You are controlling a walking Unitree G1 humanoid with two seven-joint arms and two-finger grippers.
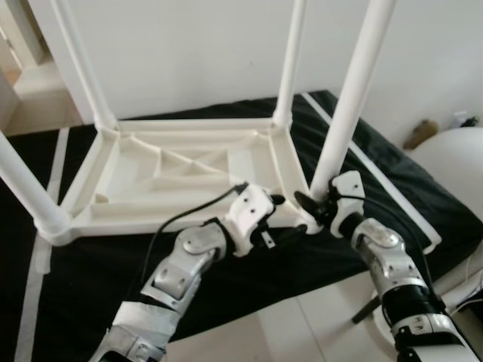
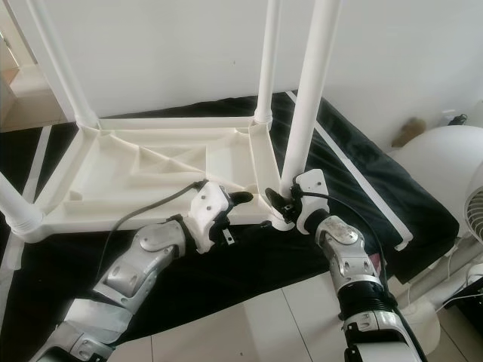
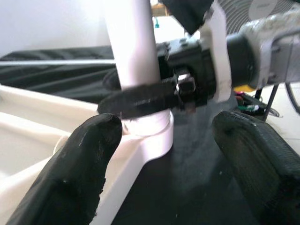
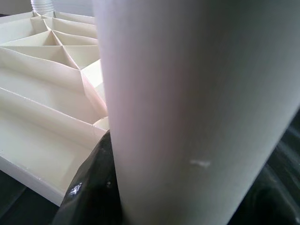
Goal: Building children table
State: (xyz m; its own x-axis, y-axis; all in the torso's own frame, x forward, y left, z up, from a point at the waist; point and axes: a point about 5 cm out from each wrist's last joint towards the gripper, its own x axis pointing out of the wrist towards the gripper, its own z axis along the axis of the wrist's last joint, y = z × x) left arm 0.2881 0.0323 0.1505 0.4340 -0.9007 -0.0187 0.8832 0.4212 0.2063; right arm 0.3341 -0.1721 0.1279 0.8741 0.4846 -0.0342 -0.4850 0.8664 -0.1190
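- Left eye view: I see a white plastic children's table lying upside down on a black mat, with its ribbed underside facing up.
- Four white legs stand upright from the four corners: the far-left leg, the far-right leg, the near-left leg and the near-right leg.
- My right gripper is at the base of the near-right leg. In the left wrist view its black fingers wrap around the leg just above the corner socket, so I judge it clamped on the leg.
- The right wrist view shows that same leg up close, with the table's ribbed underside beyond it.
- My left gripper sits just beside the same corner, on its left. Its two fingers are spread wide, both clear of the table's frame near the socket, and they hold nothing.
- Progress, as I judge it: all four legs are in their sockets, so assembly looks nearly finished.
- What seems left is seating or tightening this last leg, then turning the table upright.
- A white rounded object stands off the mat at the right.
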